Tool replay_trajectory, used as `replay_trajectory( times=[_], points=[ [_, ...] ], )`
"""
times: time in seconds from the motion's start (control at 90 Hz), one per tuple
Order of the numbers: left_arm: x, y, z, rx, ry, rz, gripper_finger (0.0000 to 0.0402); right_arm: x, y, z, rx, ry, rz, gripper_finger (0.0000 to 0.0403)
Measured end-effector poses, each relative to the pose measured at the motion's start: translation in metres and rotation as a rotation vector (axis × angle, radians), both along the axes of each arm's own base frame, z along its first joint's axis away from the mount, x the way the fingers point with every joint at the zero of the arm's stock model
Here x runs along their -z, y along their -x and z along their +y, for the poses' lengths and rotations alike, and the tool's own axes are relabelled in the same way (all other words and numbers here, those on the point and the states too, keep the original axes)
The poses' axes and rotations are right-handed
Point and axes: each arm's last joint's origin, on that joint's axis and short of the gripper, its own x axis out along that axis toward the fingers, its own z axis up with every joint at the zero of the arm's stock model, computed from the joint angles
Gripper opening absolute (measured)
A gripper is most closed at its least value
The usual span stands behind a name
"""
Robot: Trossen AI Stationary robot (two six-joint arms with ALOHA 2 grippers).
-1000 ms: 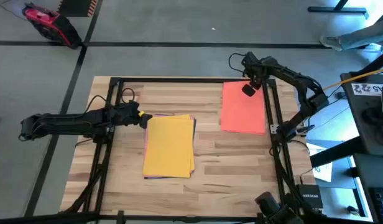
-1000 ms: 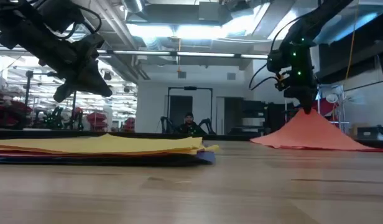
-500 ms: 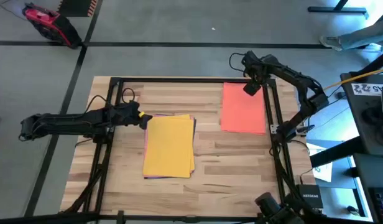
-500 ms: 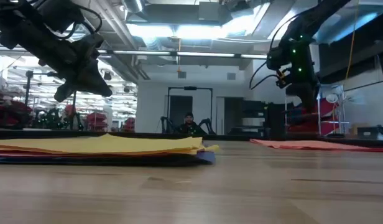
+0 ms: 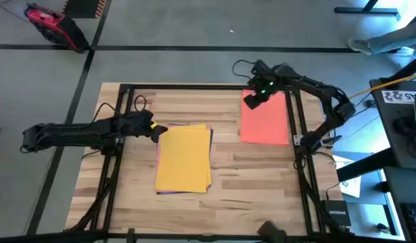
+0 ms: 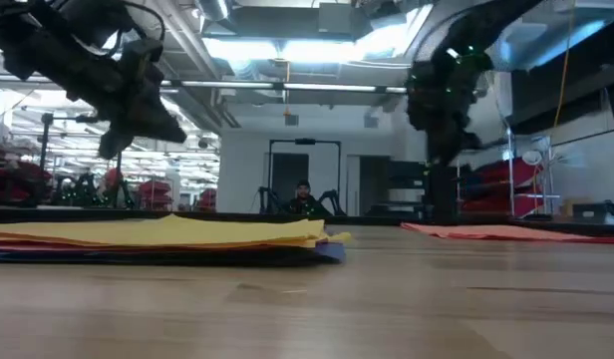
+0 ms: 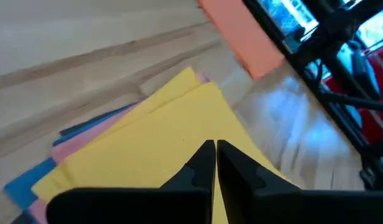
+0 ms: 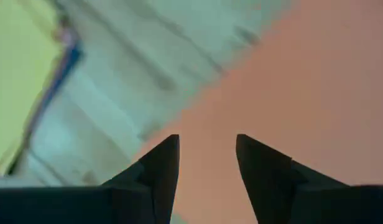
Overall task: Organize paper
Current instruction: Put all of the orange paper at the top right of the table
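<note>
Wooden counter (image 5: 248,175), two paper zones and both arms up off the sheets.

Right tool (image 5: 252,98) hangs above the far-left corner of the orange-red sheet (image 5: 265,119), fingers spread with nothing between them in its wrist view, and that sheet lies flat and alone on the right side of the counter, well apart from the rest, likely so each colour gets its own spot. Over on the left, the left tool (image 5: 156,130) sits at the far-left corner of the stack (image 5: 184,160), fingers pressed together and empty. Yellow is on top, pink and blue edges peeking out beneath, a dark sheet at the bottom in the low view. That corner is probably the easiest place to lift the top sheet.
</note>
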Motion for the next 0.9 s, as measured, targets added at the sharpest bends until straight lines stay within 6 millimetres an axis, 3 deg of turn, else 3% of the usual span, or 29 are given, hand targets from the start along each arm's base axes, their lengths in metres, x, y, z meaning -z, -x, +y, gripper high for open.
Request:
replay_trajectory(
  times=[0.178, 0.3, 0.467, 0.689, 0.9],
  points=[
    [-0.004, -0.002, 0.0, 0.008, -0.009, -0.05, 0.0, 0.002, -0.05, 0.027, 0.012, 0.025, -0.191, 0.0151],
    [-0.007, -0.003, 0.001, 0.061, -0.003, -0.102, 0.0, 0.022, -0.076, 0.041, 0.014, -0.015, -0.24, 0.0151],
    [0.011, 0.002, 0.006, 0.029, 0.083, -0.115, 0.0, 0.06, -0.106, 0.057, 0.024, -0.122, -0.232, 0.0152],
    [0.03, 0.009, 0.011, 0.03, 0.167, -0.222, 0.0, 0.09, -0.131, 0.082, 0.106, -0.179, -0.201, 0.0152],
    [0.043, 0.014, 0.011, 0.065, 0.188, -0.193, 0.0, 0.11, -0.141, 0.092, 0.24, -0.192, -0.154, 0.0152]
  ],
)
